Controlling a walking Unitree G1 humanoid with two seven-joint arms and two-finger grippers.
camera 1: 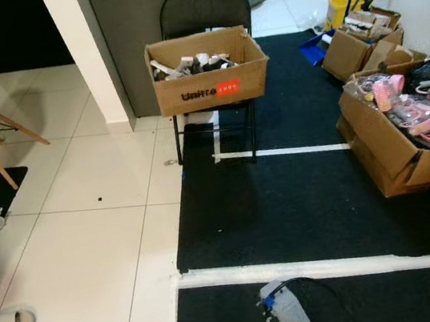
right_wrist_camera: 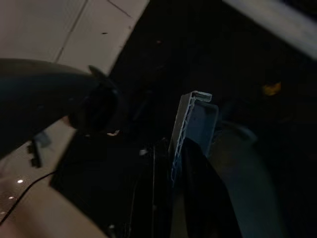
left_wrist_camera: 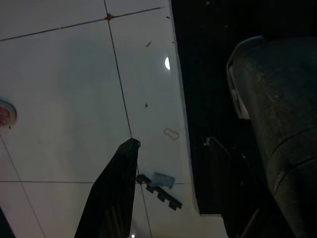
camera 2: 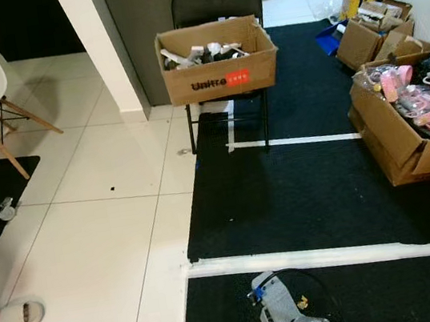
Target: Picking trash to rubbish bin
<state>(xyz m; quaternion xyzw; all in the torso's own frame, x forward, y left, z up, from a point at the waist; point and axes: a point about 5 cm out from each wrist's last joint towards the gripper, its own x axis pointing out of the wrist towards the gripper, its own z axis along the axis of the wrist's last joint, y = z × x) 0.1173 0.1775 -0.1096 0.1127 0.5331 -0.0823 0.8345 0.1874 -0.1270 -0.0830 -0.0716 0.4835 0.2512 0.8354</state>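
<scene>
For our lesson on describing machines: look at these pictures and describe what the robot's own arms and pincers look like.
The arm in the head views is silver-grey metal with rounded joints, a small blue fitting and a thin black cable looping beside it. Each pincer has long, flat black fingers tapering toward the tip. The right pincer looks equally dark in its dim wrist view.

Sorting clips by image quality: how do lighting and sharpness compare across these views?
Left and right eye views: evenly lit, fairly sharp, printed brown cardboard box on the black folding chair readable. Left wrist view: dim, pale tiled floor visible, left gripper silhouetted. Right wrist view: very dark, murky; right gripper holds a pale flat strip.
</scene>
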